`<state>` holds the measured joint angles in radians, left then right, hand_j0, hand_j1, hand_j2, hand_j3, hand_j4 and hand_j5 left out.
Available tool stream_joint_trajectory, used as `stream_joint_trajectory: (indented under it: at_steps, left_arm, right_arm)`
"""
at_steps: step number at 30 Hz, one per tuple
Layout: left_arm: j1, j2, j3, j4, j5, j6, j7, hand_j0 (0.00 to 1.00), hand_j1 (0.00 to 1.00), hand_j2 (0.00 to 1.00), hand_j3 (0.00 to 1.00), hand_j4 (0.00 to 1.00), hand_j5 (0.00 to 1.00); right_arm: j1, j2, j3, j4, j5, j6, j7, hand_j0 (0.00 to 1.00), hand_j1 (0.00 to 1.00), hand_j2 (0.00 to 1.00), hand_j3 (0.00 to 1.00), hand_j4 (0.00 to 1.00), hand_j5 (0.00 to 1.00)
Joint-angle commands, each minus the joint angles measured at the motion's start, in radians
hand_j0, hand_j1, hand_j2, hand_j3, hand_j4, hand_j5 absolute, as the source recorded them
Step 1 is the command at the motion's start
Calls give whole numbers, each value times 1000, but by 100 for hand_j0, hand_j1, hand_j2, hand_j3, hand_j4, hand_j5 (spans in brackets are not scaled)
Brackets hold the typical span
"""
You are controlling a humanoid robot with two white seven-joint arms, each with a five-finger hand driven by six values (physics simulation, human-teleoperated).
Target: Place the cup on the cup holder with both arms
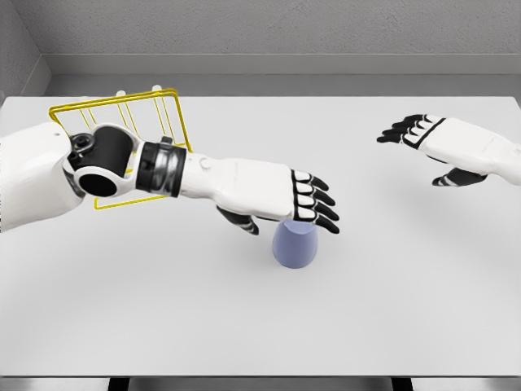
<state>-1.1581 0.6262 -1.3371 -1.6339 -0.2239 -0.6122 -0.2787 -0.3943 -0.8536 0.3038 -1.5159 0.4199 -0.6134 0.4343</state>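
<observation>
Where grey walls meet, white table (407,309) bears cup (295,246).

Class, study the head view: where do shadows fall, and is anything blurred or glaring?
Head view: soft, even light; faint shadows lie on the white table under the left hand, right hand and blue cup; no glare; the yellow wire cup holder stays sharp.

flat white rectangular table (244,326) is filling most of the view | grey textured back wall (269,28) is running behind its far edge | dark floor strip (260,383) is showing under near edge
</observation>
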Motion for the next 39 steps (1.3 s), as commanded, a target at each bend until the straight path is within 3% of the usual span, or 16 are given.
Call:
stream_joint_trajectory:
  at_steps: [1,6,10,18,28,39]
  left_arm:
    - [0,-16,-13,19,8,1,1,100,100,100,100,100,100]
    - [-3,-39,-27,48,8,1,-1,100,100,100,100,100,100]
    - [-9,-74,-45,91,8,1,1,100,100,100,100,100,100]
    - [-9,-92,-63,112,8,1,1,100,100,100,100,100,100]
    - [-74,-94,-171,175,86,1,1,100,100,100,100,100,100]
    - [-77,-125,-194,209,86,1,1,100,100,100,100,100,100]
  right_arm:
    - [2,36,-48,13,-9,3,-2,100,100,100,100,100,100]
    - [17,62,-64,62,-24,3,0,100,100,100,100,100,100]
    - [48,53,-80,56,-79,3,1,100,100,100,100,100,100]
    - [48,56,-81,51,-81,3,1,100,100,100,100,100,100]
    - [58,54,-110,53,-81,3,1,100,100,100,100,100,100]
    - [72,53,-130,49,-81,3,1,100,100,100,100,100,100]
